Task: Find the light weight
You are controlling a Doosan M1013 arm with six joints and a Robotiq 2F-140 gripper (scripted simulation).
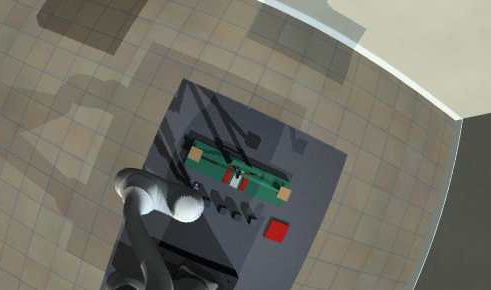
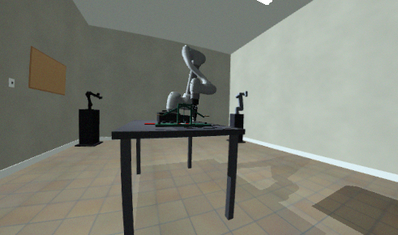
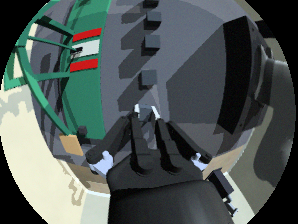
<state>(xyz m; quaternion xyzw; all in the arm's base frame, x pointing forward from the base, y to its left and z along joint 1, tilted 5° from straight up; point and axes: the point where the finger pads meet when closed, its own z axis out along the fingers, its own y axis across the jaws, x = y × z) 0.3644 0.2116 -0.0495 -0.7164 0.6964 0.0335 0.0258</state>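
Since the gripper (image 1: 197, 186) (image 2: 194, 113) (image 3: 144, 110) is right down over the end weight (image 3: 145, 112), the step in hand looks like picking that one up, probably to try it on the rocker balance (image 1: 258, 193) (image 2: 178, 115) (image 3: 84, 100). The fingers are mostly drawn in, a tip on either side of the block, but whether they're actually pinching it or just shy of touching, one can't tell from here.

Best way to do it, imo: keep the tips level and centred so both sides meet the faces together, then squeeze gently. An off-centre close would likely skid or twist the little thing. Lift straight up before going sideways, because the next weight (image 3: 147, 79) sits near in the row and a swinging finger could clip it. The green frame wants a wide berth too.

Both pans (image 1: 194, 154) (image 1: 284, 194) look bare and the pointer (image 3: 77, 50) is over white, so a comparison could start clean. Nothing shows yet which weight is the fake. The red dish (image 1: 276, 230) (image 2: 149, 123) lies on the table past the row's far end, with no weight on it.
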